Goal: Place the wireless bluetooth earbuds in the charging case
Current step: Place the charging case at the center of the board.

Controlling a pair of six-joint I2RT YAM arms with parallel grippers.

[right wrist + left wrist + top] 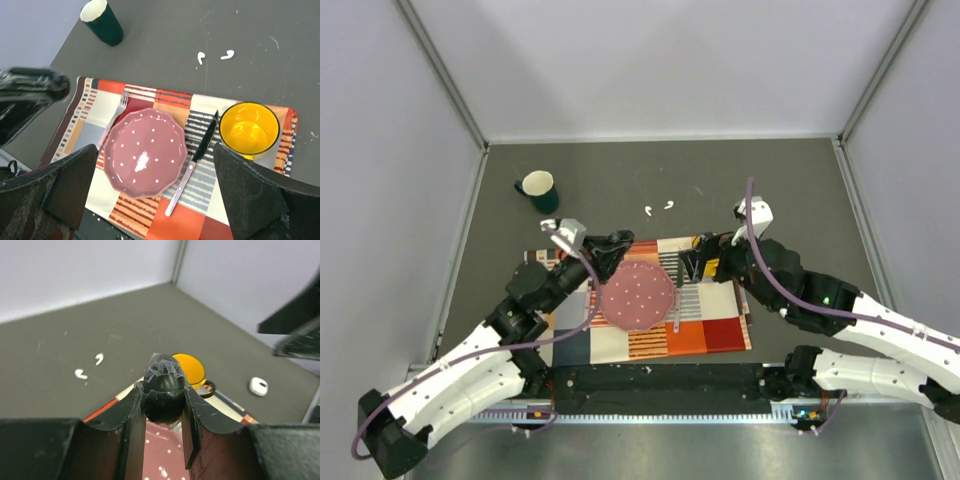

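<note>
Left gripper [162, 372]: mostly closed, fingertips a little apart; a dark rounded lump between them, cannot tell whether part of the fingers or something held; sits over the far edge of the placemat, just beyond the plate's far rim.
Right gripper [154, 170]: wide open, nothing between the fingers; poised above the right half of the placemat, looking down on plate, knife and bowl.
Earbuds [200, 57]: two small white curved pieces, lying on the bare table beyond the far edge of the placemat; near each other but not touching; clear of both grippers.
Case [258, 386]: small, white and rounded, resting on the bare table off the placemat, near the bowl; well apart from the earbuds; cannot tell whether the lid is up.
Table [620, 170]: dark grey, with pale scuffs.
Placemat [170, 97]: striped and checked in red, orange, cream and grey.
Plate [145, 152]: pink with white dots, on the middle of the placemat.
Bowl [249, 129]: yellow, upright, on the placemat's far right corner.
Knife [197, 155]: between plate and bowl, dark blade pointing away.
Fork [117, 112]: at the plate's left side, just beside the rim.
Mug [537, 190]: dark green, upright, on the bare table off the placemat's far left corner.
</note>
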